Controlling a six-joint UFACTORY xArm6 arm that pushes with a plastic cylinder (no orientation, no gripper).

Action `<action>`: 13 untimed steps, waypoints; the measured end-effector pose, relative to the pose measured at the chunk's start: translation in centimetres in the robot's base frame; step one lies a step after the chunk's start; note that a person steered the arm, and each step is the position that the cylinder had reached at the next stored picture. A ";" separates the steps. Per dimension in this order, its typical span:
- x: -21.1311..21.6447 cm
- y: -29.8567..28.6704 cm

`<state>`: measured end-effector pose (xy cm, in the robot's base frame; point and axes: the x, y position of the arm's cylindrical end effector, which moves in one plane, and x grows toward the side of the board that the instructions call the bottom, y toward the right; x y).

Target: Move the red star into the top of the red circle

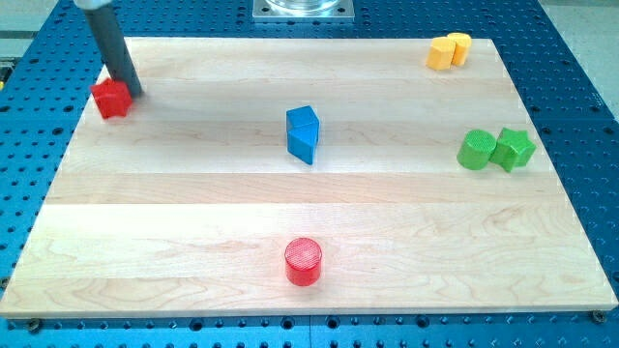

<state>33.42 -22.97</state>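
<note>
The red star (pixel 111 99) lies near the board's top left corner. My tip (pixel 132 92) stands right beside it, at its upper right side, touching or nearly touching it. The red circle (pixel 303 261) stands near the view's bottom, at the middle of the board, far from the star.
A blue block (pixel 303 133) stands at the board's middle, straight above the red circle in the view. Two yellow blocks (pixel 450 50) sit together at the top right. A green circle (pixel 475 150) and a green star (pixel 515 149) touch at the right edge. The wooden board (pixel 193 213) lies on a blue perforated table.
</note>
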 end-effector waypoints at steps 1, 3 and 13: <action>-3.9 1.6; 5.9 0.7; 21.8 14.7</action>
<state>55.19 -8.30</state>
